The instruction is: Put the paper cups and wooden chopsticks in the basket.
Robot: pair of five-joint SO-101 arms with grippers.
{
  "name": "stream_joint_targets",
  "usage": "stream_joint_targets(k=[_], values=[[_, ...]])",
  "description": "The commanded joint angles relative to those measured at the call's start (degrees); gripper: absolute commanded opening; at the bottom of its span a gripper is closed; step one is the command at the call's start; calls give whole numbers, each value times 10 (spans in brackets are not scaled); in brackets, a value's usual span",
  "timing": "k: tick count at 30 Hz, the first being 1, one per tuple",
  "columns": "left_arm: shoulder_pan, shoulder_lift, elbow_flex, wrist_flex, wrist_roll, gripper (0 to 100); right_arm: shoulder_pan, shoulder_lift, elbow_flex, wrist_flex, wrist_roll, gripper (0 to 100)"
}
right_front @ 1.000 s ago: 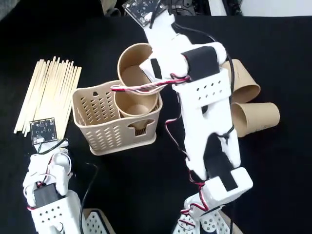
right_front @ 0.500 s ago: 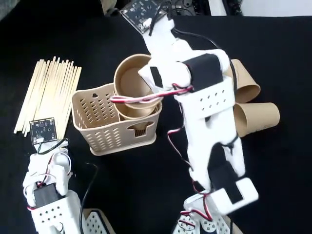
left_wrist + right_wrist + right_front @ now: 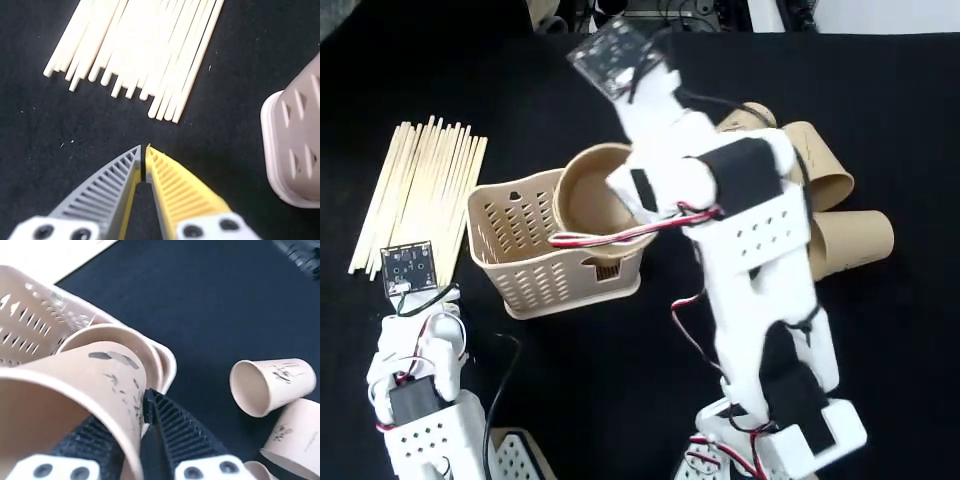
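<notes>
My right gripper [image 3: 143, 408] is shut on the rim of a brown paper cup [image 3: 70, 390], one finger inside and one outside. In the high view this cup [image 3: 592, 190] is held tilted above the right half of the beige basket [image 3: 520, 265], over a second cup [image 3: 131, 338] that stands there. Three more paper cups lie on their sides right of the arm [image 3: 825, 178] [image 3: 855, 240] [image 3: 745, 118]. A bundle of wooden chopsticks [image 3: 420, 190] lies left of the basket. My left gripper [image 3: 144, 150] is shut and empty, just short of the chopstick ends [image 3: 145, 55].
Black cloth covers the table [image 3: 880, 90]. The right arm's white links [image 3: 760, 260] stretch over the table beside the basket and partly hide the loose cups. The basket's corner [image 3: 295, 145] stands close to the left gripper.
The right arm has shifted the held cup across above the basket, over the cup standing inside it. The left arm has not moved.
</notes>
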Motion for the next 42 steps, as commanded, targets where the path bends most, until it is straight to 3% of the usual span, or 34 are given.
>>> stream_joint_targets(k=[1, 4, 8, 10, 18, 22, 25, 27, 30, 34, 38, 42], values=[[7, -5, 10, -10, -1, 30, -22, 25, -6, 15, -4, 15], [7, -5, 10, -10, -1, 30, -20, 60, -30, 15, -9, 44], [7, -5, 10, -10, -1, 30, -23, 83, -58, 17, 10, 292], [7, -5, 10, -10, -1, 30, -24, 80, -72, 16, 24, 369], [7, -5, 10, -10, -1, 30, -21, 20, -109, 18, 21, 295], [7, -5, 10, -10, -1, 30, -2, -29, -95, 18, 25, 201], [7, -5, 10, -9, -1, 30, 45, -60, -49, 18, 73, 112], [7, -5, 10, -9, -1, 30, 99, -79, -4, 16, 106, 106], [7, -5, 10, -9, -1, 30, 200, -94, 69, 15, 172, 204], [7, -5, 10, -10, -1, 30, 319, -101, 188, -14, 328, 347], [7, -5, 10, -7, -1, 30, 416, -96, 327, -118, 478, 346], [7, -5, 10, -7, -1, 30, 474, -95, 466, -286, 506, 345]])
